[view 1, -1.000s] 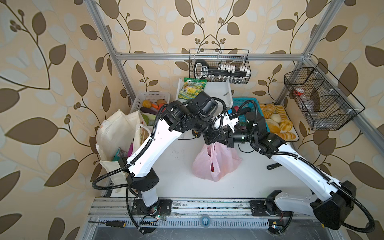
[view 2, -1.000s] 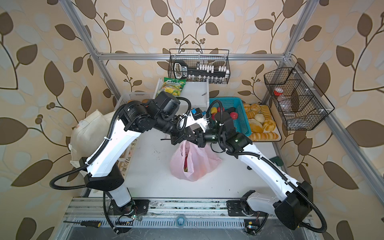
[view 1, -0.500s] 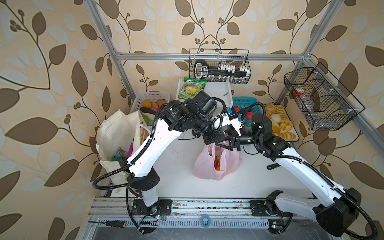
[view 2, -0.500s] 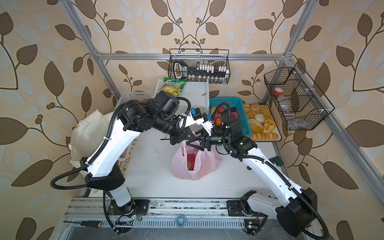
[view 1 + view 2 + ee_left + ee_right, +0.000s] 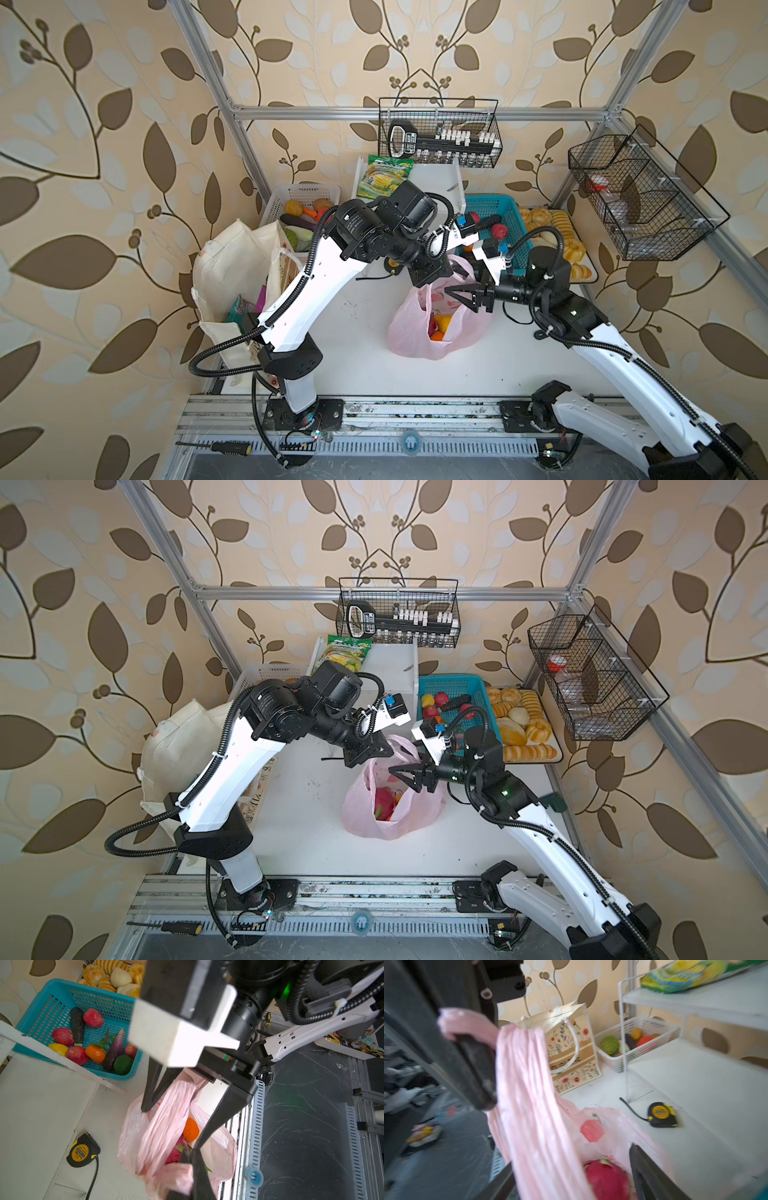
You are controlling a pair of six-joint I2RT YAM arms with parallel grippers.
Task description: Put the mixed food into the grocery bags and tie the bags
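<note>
In both top views the thin translucent pink plastic bag point(image 5: 409, 336) slumps at frame centre on the white tabletop point(image 5: 357, 374). Its film is limp and crinkled, so it probably cannot keep its mouth open unaided. That is likely why the left gripper point(image 5: 430, 274), just above the mouth, is clenched on one gathered loop handle point(image 5: 461, 266) and holds it up. The right gripper point(image 5: 456, 293) points in from the right, jaws spread wide and gripping nothing. In a top view an orange toy fruit point(image 5: 441, 323) shows inside the bag. In a top view a magenta dragon fruit point(image 5: 383, 802) lies there too. The tall cream canvas tote point(image 5: 232, 266) stands at middle left, stiff enough to keep its shape.

In the left wrist view the handle is a pleated, rope-like strand. It rises from lower centre between the right gripper's parted, tapered black fingers point(image 5: 153, 1086). At the bottom edge the left gripper's own fingers point(image 5: 197, 1176) pinch the film. At upper left a teal perforated plastic basket point(image 5: 52, 1001) holds glossy rounded toy fruits point(image 5: 93, 1018), so packing looks unfinished. A yellow-and-black tape measure point(image 5: 83, 1152) lies at lower left.

The right wrist view is blurred. At upper left the strand drapes over the left gripper's dark finger, and the dragon fruit sits at bottom centre.
</note>
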